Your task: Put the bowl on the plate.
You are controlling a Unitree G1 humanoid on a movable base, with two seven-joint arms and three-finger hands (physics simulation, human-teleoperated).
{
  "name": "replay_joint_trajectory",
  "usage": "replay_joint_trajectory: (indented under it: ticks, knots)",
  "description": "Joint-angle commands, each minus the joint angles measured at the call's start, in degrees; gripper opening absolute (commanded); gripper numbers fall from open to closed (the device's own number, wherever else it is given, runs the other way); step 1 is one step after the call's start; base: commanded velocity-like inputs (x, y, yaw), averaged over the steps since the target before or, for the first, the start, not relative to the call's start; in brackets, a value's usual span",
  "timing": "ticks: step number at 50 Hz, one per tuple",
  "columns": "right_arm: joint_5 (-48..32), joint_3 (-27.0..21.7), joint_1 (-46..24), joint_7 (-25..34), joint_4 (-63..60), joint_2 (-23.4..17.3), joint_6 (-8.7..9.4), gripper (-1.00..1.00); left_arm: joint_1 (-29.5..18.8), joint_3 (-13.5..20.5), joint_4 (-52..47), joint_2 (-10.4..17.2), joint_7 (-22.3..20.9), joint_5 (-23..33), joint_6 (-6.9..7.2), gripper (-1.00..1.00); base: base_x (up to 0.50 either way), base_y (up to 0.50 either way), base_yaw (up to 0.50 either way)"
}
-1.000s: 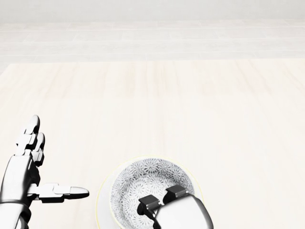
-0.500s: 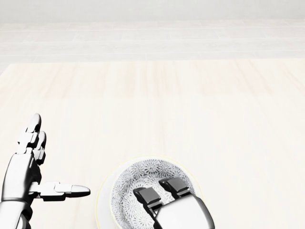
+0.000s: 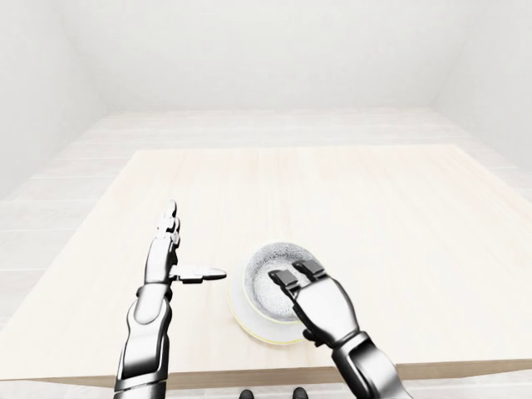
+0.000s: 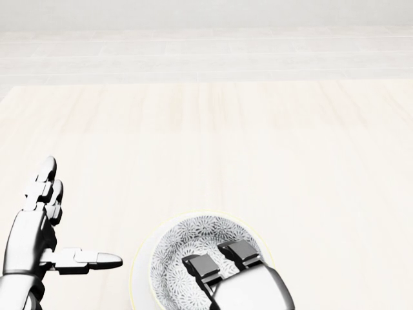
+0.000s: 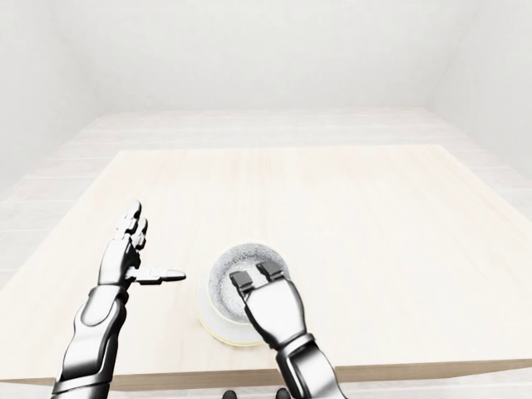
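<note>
Grey flower-patterned bowl [image 4: 193, 248] on pale round plate [image 4: 139, 274] at head view's bottom centre, right hand [image 4: 248, 284] covering its lower rim, fingers close together, gripping nothing, left hand [image 4: 39, 226] open, left of the plate

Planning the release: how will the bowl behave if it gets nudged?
The bowl looks like rigid glazed ceramic, so probably stiff and slippery. Its wide round form nested on the plate suggests it would slide rather than tip. The right hand rests over its rim.

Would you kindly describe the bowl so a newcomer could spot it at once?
On the pale wooden table, look near its bottom edge in the left-eye view, under the right hand. The bowl sits on a pale plate; its grey floral pattern sets it apart.
</note>
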Motion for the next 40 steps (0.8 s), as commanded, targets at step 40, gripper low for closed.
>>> replay_joint_trajectory:
  ticks: [40]
  knots:
    - [13.43,-20.86,6.24,7.94,-18.29,2.42,-2.36,0.55,-0.39,0.14,-0.24,0.28,0.09,0.37,0.41,1.0,0.0,0.0,0.0]
